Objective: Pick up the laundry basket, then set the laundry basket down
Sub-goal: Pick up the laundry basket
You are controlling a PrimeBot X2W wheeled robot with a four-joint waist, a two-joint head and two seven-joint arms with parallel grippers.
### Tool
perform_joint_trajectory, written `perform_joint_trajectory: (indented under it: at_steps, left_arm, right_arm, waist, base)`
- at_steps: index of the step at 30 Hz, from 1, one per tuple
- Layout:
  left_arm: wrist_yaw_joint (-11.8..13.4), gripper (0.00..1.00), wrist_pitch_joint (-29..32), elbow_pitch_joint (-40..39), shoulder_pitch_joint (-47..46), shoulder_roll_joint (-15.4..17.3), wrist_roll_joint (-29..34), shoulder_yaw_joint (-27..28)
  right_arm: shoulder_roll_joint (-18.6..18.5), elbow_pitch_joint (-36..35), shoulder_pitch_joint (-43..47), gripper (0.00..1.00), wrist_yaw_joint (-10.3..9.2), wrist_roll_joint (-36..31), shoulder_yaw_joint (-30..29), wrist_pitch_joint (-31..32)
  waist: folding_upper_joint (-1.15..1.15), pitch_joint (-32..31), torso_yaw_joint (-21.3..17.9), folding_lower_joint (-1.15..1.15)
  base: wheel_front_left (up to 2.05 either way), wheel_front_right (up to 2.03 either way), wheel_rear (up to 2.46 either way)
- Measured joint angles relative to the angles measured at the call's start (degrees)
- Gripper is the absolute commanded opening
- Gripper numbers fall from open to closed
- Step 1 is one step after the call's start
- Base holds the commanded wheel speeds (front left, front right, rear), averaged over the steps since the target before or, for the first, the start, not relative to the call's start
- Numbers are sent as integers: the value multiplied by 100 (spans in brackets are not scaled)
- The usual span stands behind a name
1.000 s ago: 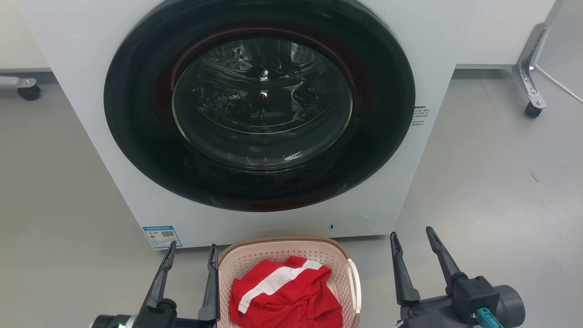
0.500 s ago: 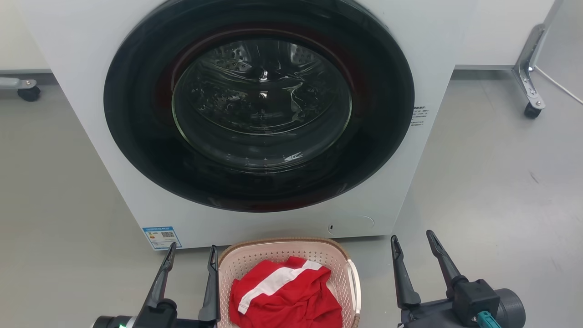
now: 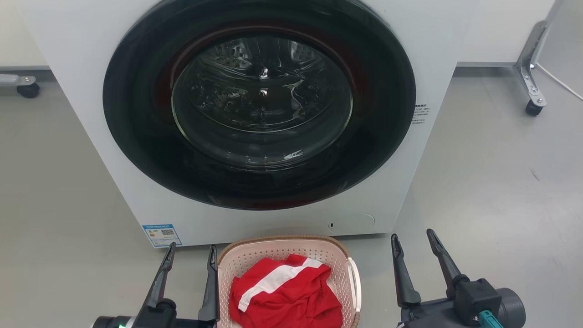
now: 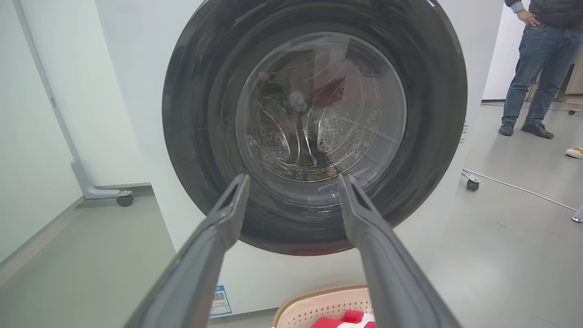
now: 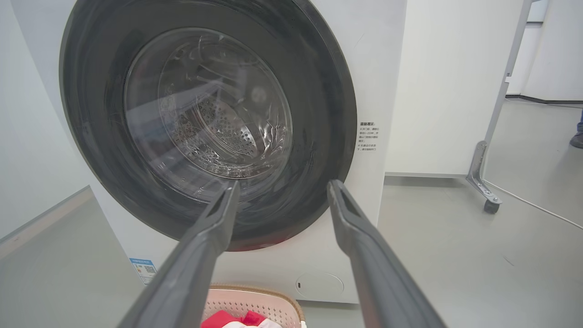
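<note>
The pale pink perforated laundry basket (image 3: 282, 253) with a brown rim and a white side handle (image 3: 354, 279) stands on the floor just before the washing machine, holding a red and white garment (image 3: 284, 294). My left gripper (image 3: 191, 249) is open at the basket's left side, its inner finger close to the rim. My right gripper (image 3: 412, 237) is open to the right of the basket, apart from it. The basket's far rim (image 4: 319, 294) shows low in the left wrist view and the basket (image 5: 255, 303) in the right wrist view, below both open grippers (image 4: 294, 178) (image 5: 282, 184).
A white washing machine (image 3: 82, 91) with a shut round dark glass door (image 3: 259, 105) stands close ahead. Grey floor lies on both sides. Castor legs of white partitions stand at left (image 3: 28, 89) and right (image 3: 530, 91). A person's legs (image 4: 533, 68) stand far right.
The whole head picture has shifted slightly. Both grippers and the basket stay where they were.
</note>
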Motion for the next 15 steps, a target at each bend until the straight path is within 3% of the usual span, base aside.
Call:
perform_joint_trajectory:
  at_steps: [15]
  left_arm:
    - [-54, 100, 0, -26, -240, -24, 0, 15]
  right_arm:
    - [0, -146, -160, 100, 0, 70, -63, -24]
  waist:
    - [0, 485, 37, 0]
  base:
    - [0, 0, 0]
